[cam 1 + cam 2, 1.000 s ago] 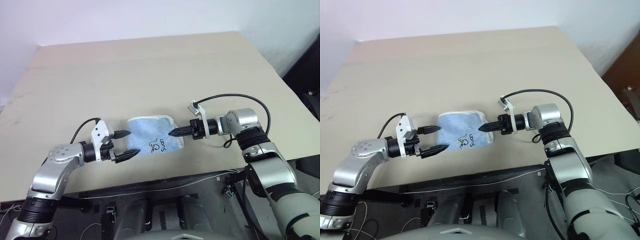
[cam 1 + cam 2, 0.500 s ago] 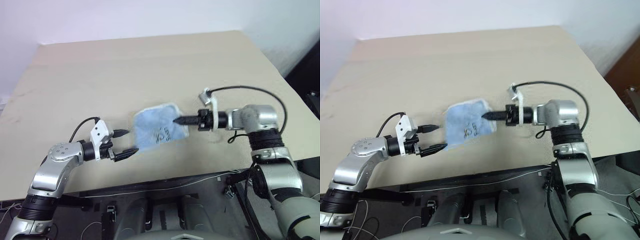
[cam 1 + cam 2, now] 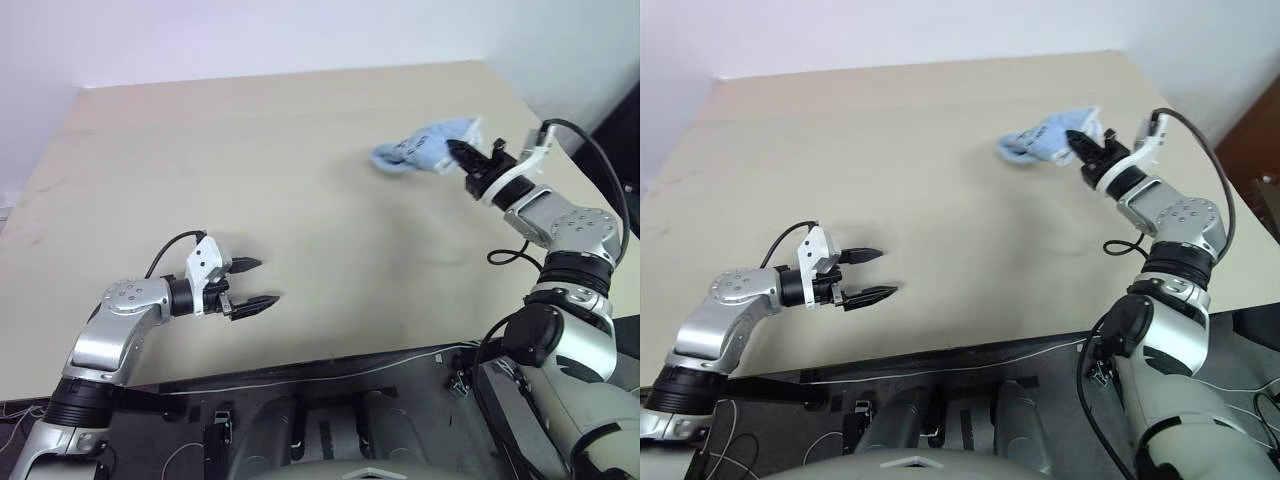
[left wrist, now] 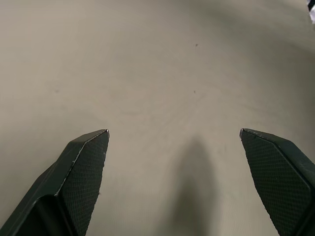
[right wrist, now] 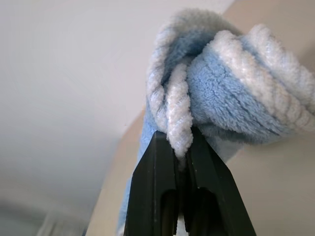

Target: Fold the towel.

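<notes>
r wrist: fingers (image 5: 183, 157) pinch towel (image 5: 231, 93) edging; head views: bunched.

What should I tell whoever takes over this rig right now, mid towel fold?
Left pincer: open, holding nothing, hovering low over the table near its front edge.
Right pincer: shut on the towel, pinching its whitish edging, raised toward the table's far right side.
Towel: bunched and hanging from the right pincer. Whether its low end touches the table I cannot tell.
Done: the towel is gripped and lifted, already folded into layers.
Left: set the folded towel down, probably at the table's right side, and let go.
</notes>
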### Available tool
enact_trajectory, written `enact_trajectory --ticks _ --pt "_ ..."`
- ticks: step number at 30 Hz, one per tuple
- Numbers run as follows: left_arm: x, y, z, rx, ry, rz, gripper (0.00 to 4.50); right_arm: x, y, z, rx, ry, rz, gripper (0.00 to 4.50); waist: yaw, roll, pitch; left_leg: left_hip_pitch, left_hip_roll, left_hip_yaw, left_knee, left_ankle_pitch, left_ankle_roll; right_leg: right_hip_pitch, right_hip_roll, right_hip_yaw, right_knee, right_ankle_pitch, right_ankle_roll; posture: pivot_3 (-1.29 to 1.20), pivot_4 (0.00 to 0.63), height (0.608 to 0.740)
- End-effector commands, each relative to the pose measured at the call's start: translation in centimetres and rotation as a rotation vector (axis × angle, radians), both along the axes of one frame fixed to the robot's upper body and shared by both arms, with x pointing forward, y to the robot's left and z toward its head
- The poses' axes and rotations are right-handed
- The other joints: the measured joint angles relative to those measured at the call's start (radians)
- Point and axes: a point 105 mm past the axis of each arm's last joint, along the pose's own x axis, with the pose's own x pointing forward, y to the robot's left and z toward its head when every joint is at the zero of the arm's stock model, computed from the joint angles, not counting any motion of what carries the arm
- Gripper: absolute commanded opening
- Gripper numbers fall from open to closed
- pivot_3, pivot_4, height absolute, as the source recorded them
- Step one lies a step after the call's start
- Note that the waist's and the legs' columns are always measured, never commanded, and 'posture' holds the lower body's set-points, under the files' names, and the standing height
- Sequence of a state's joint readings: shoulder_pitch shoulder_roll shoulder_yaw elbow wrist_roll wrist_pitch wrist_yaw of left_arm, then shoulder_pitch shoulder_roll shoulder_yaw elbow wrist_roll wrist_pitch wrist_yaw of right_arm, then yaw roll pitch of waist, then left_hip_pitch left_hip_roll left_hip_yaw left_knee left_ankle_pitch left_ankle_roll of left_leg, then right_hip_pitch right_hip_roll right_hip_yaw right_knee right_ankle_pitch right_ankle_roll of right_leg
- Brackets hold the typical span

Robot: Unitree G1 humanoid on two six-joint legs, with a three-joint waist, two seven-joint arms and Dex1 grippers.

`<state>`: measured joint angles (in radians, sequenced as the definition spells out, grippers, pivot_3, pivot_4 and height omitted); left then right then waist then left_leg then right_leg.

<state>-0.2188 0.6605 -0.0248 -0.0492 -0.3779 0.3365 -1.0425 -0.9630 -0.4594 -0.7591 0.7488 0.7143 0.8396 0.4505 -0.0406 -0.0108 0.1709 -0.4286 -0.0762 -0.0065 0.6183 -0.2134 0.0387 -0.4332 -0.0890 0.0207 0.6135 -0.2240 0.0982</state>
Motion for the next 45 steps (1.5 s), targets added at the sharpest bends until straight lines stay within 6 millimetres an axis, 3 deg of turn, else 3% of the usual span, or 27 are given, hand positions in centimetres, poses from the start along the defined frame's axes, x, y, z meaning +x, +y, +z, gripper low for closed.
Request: enact_trajectory --ticks 1,7,12,18,23,39,42,45 --pt "0.4 -0.5 0.7 -0.002 -0.039 -0.023 4.5 0.2 -3.8 2.8 0.085 -0.088 -0.171 0.02 -0.001 0.0 0.0 0.0 0.0 0.0 0.0 0.0 0.0 0.0 0.0 0.0 0.0 0.0 0.0 0.0 0.15 0.74" --pt "0.5 -1.0 0.6 -0.009 -0.037 -0.038 4.5 0.7 -6.9 0.8 0.146 -0.038 -0.344 0.02 -0.004 0.0 0.0 0.001 0.0 0.001 -0.001 0.001 0.002 0.001 0.0 0.001 0.0 0.0 0.0 0.0 0.15 0.74" --pt "0.4 -0.8 0.4 -0.004 -0.039 -0.03 4.5 0.5 -6.8 -0.6 0.141 -0.008 -0.313 0.02 -0.004 0.001 0.001 0.001 0.0 0.001 -0.001 0.001 0.002 0.001 0.0 0.001 0.0 0.0 0.0 0.0 0.15 0.74" --pt "-0.1 -0.3 0.3 -0.009 -0.037 -0.018 4.5 -0.9 -7.6 -5.2 0.107 0.115 -0.322 0.02 0.002 0.001 0.001 0.001 0.0 0.001 -0.001 0.001 0.002 0.002 0.0 0.001 -0.001 0.0 0.0 0.0 0.15 0.74" --pt "-0.3 -0.1 0.2 -0.013 -0.032 -0.016 4.5 -1.8 -8.0 -7.4 0.059 0.163 -0.34 0.02 -0.001 0.001 0.001 0.002 0.0 0.001 -0.001 0.001 0.002 0.002 0.0 0.001 -0.001 0.0 0.0 0.0 0.15 0.74" --pt "-0.2 -0.8 -0.4 -0.01 -0.007 -0.051 4.5 -3.5 -8.7 -8.9 0.14 0.194 -0.438 0.02 0.004 0.001 0.001 0.003 0.0 0.001 0.0 0.001 0.002 0.003 0.0 0.001 -0.001 0.0 0.0 0.0 0.15 0.74" --pt "-0.2 -0.9 -0.4 -0.009 -0.005 -0.053 4.5 -3.6 -7.6 -9.2 0.096 0.207 -0.401 0.74 0.004 0.001 0.001 0.003 0.0 0.001 0.0 0.001 0.002 0.003 0.0 0.001 0.0 0.0 0.0 0.0 0.15 0.74" --pt "-0.2 -0.9 -0.5 -0.006 -0.002 -0.059 4.5 -3.8 -7.1 -9.1 0.107 0.195 -0.379 1.75 0.002 0.001 0.0 0.003 0.0 0.001 0.0 0.001 0.003 0.003 0.0 0.001 0.0 0.0 0.0 0.0 0.15 0.74"
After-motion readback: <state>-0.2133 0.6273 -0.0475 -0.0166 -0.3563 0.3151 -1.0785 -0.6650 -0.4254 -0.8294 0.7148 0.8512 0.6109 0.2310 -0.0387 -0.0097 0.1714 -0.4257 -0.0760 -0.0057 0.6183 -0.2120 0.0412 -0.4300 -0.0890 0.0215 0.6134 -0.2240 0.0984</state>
